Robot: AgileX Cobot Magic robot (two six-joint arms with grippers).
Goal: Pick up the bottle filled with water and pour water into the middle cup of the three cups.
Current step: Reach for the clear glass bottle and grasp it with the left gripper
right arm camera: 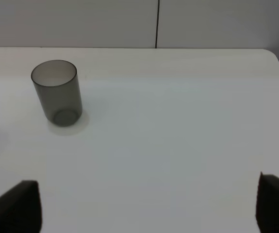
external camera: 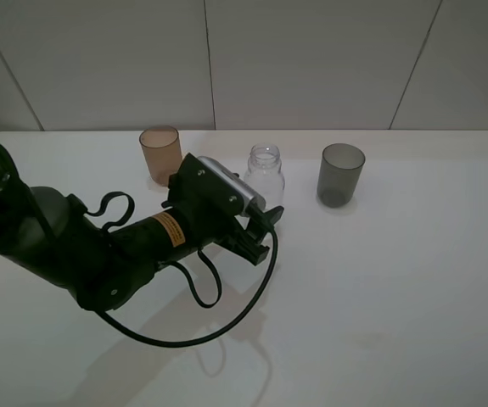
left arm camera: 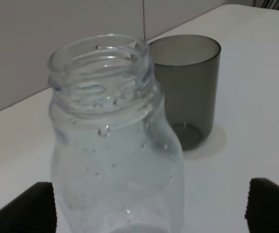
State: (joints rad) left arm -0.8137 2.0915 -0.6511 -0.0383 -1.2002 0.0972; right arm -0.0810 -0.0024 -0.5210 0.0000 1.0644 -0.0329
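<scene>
The clear, capless bottle (external camera: 265, 174) stands upright at the back of the white table. It fills the left wrist view as the bottle (left arm camera: 115, 145), with droplets on its inner wall. My left gripper (external camera: 262, 233) is just in front of it, open. The ribbed fingertips (left arm camera: 25, 208) stand wide on either side of the bottle's lower body without touching it. The amber middle cup (external camera: 160, 153) stands to the bottle's left, behind my left arm. A dark grey cup (external camera: 341, 174) stands to its right. My right gripper (right arm camera: 149, 208) is open over bare table, well away from the grey cup (right arm camera: 57, 92).
The white table (external camera: 396, 280) runs back to a tiled wall close behind the cups. My left arm's black cable (external camera: 218, 322) hangs in a loop above the table in front of the gripper. The table's right corner (right arm camera: 275, 58) shows in the right wrist view.
</scene>
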